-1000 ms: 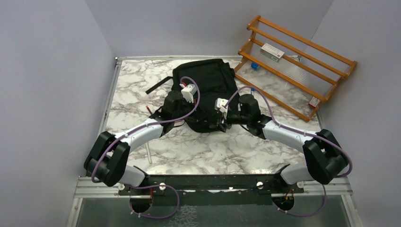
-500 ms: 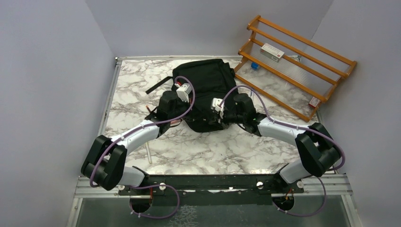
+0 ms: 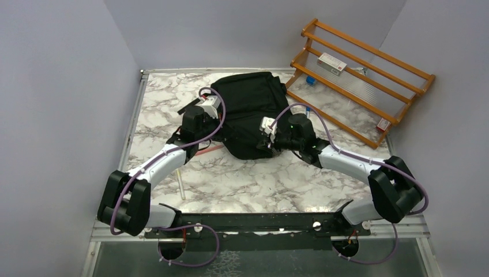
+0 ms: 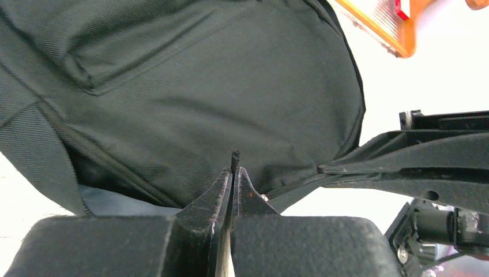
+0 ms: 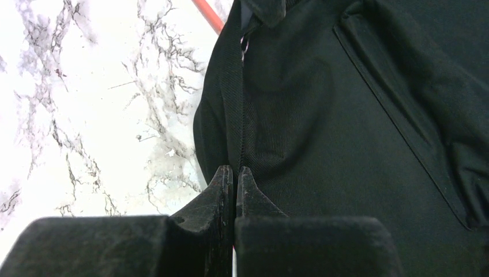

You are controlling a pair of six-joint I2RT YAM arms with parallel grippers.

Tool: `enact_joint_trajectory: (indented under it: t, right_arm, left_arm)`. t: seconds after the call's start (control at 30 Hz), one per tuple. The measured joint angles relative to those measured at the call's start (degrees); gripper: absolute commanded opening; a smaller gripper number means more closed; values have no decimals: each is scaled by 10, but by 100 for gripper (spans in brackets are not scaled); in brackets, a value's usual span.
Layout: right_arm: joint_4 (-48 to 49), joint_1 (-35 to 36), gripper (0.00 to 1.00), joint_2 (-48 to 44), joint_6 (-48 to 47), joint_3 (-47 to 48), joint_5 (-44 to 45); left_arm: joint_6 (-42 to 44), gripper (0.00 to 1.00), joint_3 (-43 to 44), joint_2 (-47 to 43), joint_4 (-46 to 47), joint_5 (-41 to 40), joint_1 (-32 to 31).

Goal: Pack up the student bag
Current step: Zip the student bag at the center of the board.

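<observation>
The student bag, a big black fabric backpack, lies flat at the back middle of the marble table. My left gripper is at its left edge. In the left wrist view the left gripper is shut on a thin black zip pull cord, whose tip sticks out past the fingertips. My right gripper is at the bag's near edge. There the right gripper is shut, pinching the student bag where its zip seam runs into the jaws.
A wooden rack leans at the back right, holding a white box and a small blue item. A red pencil lies by the bag's near left edge. Nearer the front lies a white pen.
The right gripper has closed on the bag's near edge. The left arm has drawn left and back along the bag's side with the zip pull in its jaws.
</observation>
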Motion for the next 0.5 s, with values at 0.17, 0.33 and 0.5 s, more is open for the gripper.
enact_joint_trajectory:
  t: [0.17,0.33,0.5]
  right_arm:
    - [-3,0,1,-10,0,-2,13]
    - [-11,2,1,-13,-1,-2,24]
    - [-29,3,1,-23,-7,-2,34]
  left_arm:
    - [23,0,18,-2,-28,-14,20]
    - [38,0,25,-2,-36,-26,39]
    - [52,0,43,5,-41,-39,61]
